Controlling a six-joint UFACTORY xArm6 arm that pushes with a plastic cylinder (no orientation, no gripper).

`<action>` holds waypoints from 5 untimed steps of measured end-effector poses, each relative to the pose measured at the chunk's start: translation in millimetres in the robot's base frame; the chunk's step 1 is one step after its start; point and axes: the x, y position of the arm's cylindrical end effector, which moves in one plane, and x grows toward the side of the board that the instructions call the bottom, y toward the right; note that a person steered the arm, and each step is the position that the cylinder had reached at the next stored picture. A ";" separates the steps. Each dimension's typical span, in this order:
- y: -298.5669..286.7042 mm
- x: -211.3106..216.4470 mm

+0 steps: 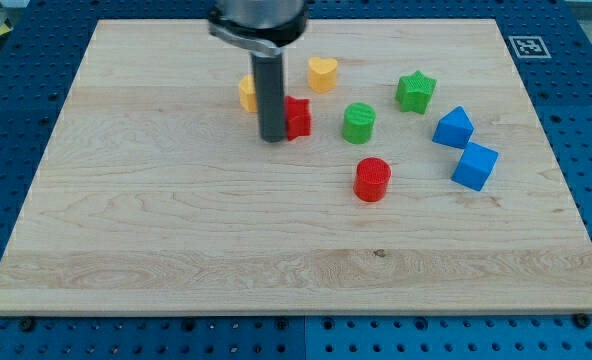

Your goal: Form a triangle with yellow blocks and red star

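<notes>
My tip [273, 137] rests on the board just left of the red star [297, 117] and touches it or nearly does. The rod hides part of a yellow block [247, 94] above and left of the tip; its shape cannot be made out. A yellow heart [322, 74] lies above and right of the red star. The three blocks sit close together near the view's top centre.
A green cylinder [358, 123] lies right of the red star, a green star [415, 92] farther right. A red cylinder [372, 179] sits below them. Two blue blocks [453, 128] [474, 166] lie at the right. The wooden board [176, 250] sits on a blue perforated table.
</notes>
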 end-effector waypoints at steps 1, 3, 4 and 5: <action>35.2 -3.8; 35.7 -68.6; 27.5 -69.7; -3.9 -69.7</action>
